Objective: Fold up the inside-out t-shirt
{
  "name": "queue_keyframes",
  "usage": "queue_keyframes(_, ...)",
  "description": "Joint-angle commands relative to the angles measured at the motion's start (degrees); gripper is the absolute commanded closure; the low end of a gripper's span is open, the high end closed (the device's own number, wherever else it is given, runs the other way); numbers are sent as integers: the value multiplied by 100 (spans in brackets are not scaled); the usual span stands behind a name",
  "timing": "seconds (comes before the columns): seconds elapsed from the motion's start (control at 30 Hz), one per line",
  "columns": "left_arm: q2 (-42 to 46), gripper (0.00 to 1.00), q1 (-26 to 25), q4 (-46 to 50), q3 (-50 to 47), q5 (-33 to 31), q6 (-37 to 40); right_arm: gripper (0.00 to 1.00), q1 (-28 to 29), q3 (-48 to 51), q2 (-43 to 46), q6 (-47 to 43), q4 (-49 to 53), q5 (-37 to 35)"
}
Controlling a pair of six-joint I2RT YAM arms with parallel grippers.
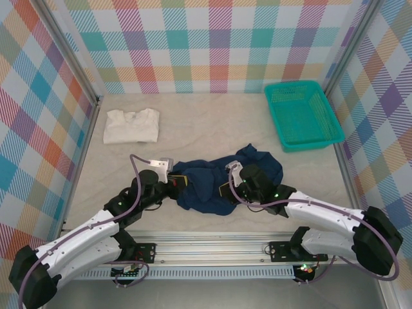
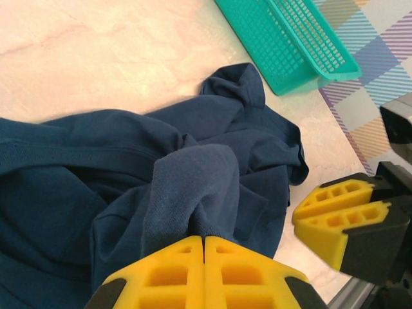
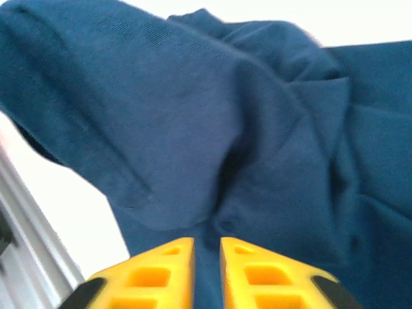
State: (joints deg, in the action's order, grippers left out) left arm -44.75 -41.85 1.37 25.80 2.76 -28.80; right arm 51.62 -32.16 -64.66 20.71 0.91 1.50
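Top external view: the left gripper is clenched on a pinch of the navy t-shirt, which lies crumpled in a heap between both arms. Further right, the right gripper hovers at the cloth with jaws slightly parted, apparently gripping nothing. The shirt is unspread, so flattening seems the step in hand. Next, the right gripper needs a firm hold on an opposite edge.

Bare table is lying open across the upper centre, between the white folded shirt sitting at upper left and the teal basket blocking the upper right. The navy t-shirt is sprawling over the centre, the left arm and right arm are crowding the lower middle, and checked walls are closing both sides.
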Motion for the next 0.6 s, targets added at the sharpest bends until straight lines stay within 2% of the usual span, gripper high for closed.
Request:
queue_keyframes(0.0, -24, 100, 52, -12, 248, 204, -3, 66, 204, -292, -414, -201, -598, 514)
queue_keyframes(0.13, 14, 93, 88, 451, 363, 91, 41, 63, 236, -474, -935, -127, -803, 577)
queue_keyframes(0.27, 162, 85, 232, 1211, 482, -254, -59, 67, 235, -642, -1352, -2, -743, 406)
queue_keyframes(0.47, 501, 58, 635, 1997, 584, -299, -123, 70, 226, -843, -1553, -14, -470, 183)
queue_keyframes(0.57, 269, 49, 720, 2074, 610, -145, -144, 71, 226, -876, -1626, 3, -432, 181)
